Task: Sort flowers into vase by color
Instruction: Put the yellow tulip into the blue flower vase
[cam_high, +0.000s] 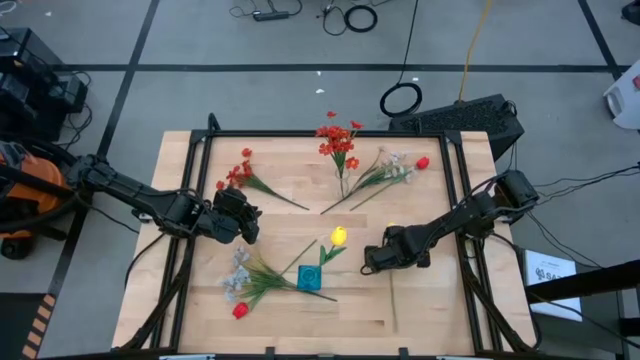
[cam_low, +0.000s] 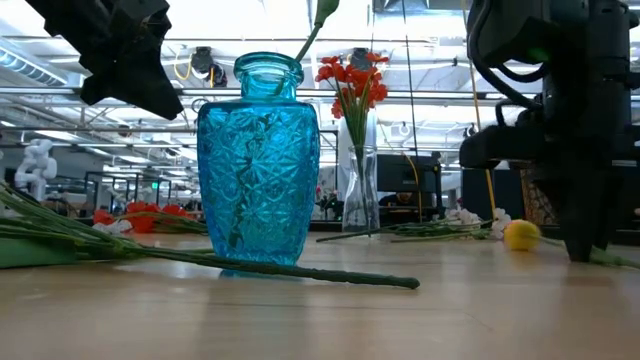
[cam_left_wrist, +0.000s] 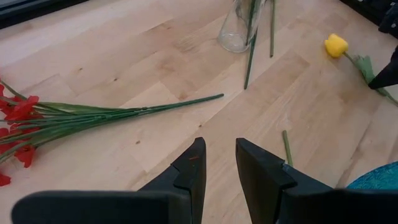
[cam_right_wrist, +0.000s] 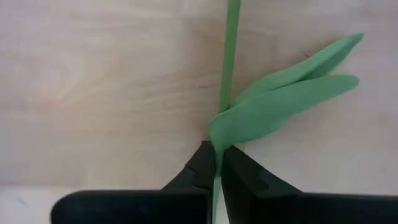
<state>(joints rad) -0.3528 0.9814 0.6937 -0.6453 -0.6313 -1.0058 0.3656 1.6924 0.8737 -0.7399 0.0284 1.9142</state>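
You had the right gripper (cam_right_wrist: 217, 163) clamped high on the tulip stem (cam_right_wrist: 231, 50), lower right of centre on the table, likely for lifting toward the blue vase (cam_high: 309, 278), while the left gripper (cam_left_wrist: 219, 163) hung apart.

The high view looks straight down on the whole wooden table (cam_high: 200, 330), floor filling the upper frame. The low view sits at tabletop level, very near the blue vase (cam_low: 258, 165) at centre-left, facing the room behind. The left wrist view looks obliquely down across the boards; a yellow tulip (cam_left_wrist: 336, 45) at its upper right shows in the low view too. The right wrist view presses close to a green stem (cam_right_wrist: 232, 50).
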